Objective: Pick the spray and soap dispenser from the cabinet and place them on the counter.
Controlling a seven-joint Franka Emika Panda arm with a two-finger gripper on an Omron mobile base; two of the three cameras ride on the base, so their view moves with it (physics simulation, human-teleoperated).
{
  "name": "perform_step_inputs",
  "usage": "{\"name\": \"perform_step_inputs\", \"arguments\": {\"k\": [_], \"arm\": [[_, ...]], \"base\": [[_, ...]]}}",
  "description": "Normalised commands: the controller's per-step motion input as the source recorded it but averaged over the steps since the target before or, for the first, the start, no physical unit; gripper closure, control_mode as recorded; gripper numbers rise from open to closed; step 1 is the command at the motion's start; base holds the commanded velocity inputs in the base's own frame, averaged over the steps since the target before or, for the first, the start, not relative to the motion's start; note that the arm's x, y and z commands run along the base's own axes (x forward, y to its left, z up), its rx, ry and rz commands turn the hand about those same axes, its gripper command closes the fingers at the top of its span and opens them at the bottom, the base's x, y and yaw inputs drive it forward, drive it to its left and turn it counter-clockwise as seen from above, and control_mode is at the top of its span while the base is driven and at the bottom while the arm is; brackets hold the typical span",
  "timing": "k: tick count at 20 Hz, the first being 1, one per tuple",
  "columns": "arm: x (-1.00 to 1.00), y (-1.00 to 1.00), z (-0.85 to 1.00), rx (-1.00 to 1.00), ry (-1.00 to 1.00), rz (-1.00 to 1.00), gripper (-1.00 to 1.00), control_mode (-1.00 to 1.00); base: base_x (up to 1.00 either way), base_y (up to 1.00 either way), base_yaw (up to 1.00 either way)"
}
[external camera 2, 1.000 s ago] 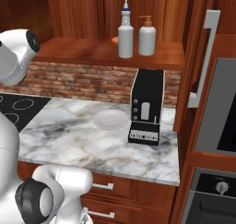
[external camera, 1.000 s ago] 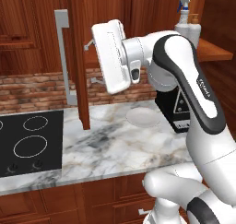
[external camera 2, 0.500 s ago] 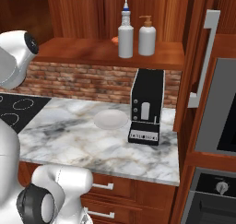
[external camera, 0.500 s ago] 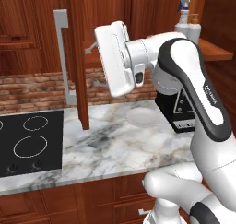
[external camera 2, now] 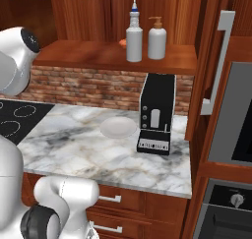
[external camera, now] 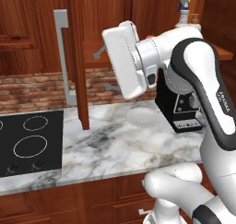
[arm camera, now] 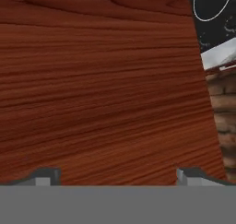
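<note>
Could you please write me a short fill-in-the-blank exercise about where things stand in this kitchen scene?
1. The spray and the soap dispenser stand side by side on the cabinet ____.
2. The tool's jaws stand ____.
3. The white dish lies on the ____.
4. The soap dispenser's pump is ____ in colour.

Missing words: shelf; open; counter; orange

My two base cameras look forward and down from behind me, sharing the counter point(external camera: 120, 144) at twelve o'clock; my hand camera presses close against the cabinet point(arm camera: 101, 80) door.
</note>
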Motion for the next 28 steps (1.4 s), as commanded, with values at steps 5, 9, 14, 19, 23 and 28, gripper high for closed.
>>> {"name": "perform_step_inputs", "arguments": {"k": [5,9,14,19,23,28], "arm": [[-0.10,-0.24,0.00,-0.09,-0.19,0.00,-1.00,-1.00],[-0.01,-0.29,-0.03,-0.05,-0.16,0.00,-1.00,-1.00],[0.00,-0.39,-0.01,-0.01,-0.14,0.00,-1.00,-1.00],[-0.08,-0.47,-0.01,-0.03,-0.21,0.00,-1.00,-1.00],[-0.17,-0.41,0.00,-0.08,-0.26,0.00,-1.00,-1.00],[-0.10,-0.28,0.01,-0.19,-0.23,0.00,-1.00,-1.00]], "base": [[0.00,0.00,0.00],[0.00,0.00,0.00],[0.00,0.00,0.00],[0.00,0.00,0.00],[0.00,0.00,0.00],[0.00,0.00,0.00]]}}
